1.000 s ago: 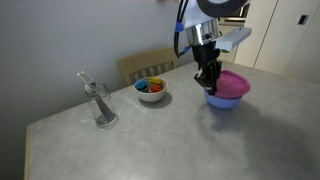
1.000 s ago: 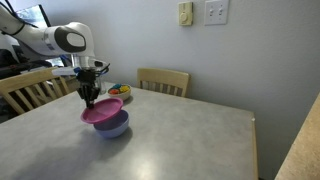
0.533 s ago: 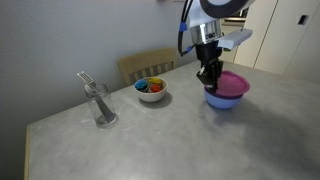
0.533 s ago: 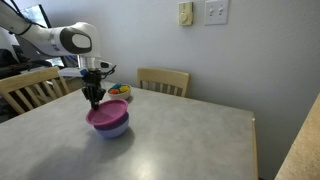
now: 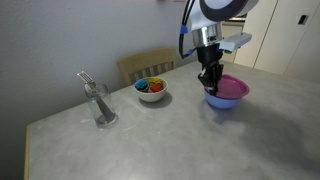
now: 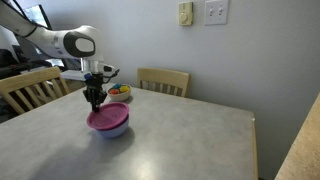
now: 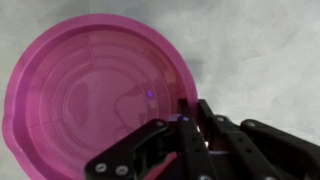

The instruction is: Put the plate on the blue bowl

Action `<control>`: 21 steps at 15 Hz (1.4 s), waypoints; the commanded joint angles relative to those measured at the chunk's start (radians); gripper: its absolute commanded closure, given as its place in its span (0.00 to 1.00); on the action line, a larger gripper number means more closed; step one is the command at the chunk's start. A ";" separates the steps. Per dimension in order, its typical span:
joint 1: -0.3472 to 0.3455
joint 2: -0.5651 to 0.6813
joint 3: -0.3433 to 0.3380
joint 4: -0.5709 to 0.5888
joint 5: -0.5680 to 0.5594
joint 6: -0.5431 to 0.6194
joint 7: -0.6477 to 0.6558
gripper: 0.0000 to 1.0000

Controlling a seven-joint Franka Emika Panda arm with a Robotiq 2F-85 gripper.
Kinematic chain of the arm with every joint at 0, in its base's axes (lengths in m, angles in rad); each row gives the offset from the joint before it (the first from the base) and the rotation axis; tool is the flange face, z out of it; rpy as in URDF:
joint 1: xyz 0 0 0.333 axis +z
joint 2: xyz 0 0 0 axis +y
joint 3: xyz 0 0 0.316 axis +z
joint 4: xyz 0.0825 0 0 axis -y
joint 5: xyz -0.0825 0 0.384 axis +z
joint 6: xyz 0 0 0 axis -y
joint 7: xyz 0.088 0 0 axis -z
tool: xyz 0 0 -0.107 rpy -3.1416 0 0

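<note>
Right now the plate (image 7: pixel 95 95) lies level on top of the blue bowl (image 5: pixel 222 101), covering its mouth, on the grey bench (image 5: pixel 150 140). In the wrist view the fingers (image 7: pixel 207 128) sit at the plate's lower right rim, clenched close together with the rim pinched between them. In both exterior views they come straight down onto the plate's edge (image 5: pixel 230 88) (image 6: pixel 106 119), on the side nearer the white bowl (image 5: pixel 151 89) of coloured pieces. A clear glass (image 5: pixel 100 105) holding a utensil stands well apart, further along the bench.
</note>
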 commanded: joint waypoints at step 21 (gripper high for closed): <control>-0.040 0.036 -0.001 0.028 0.030 0.014 -0.061 0.97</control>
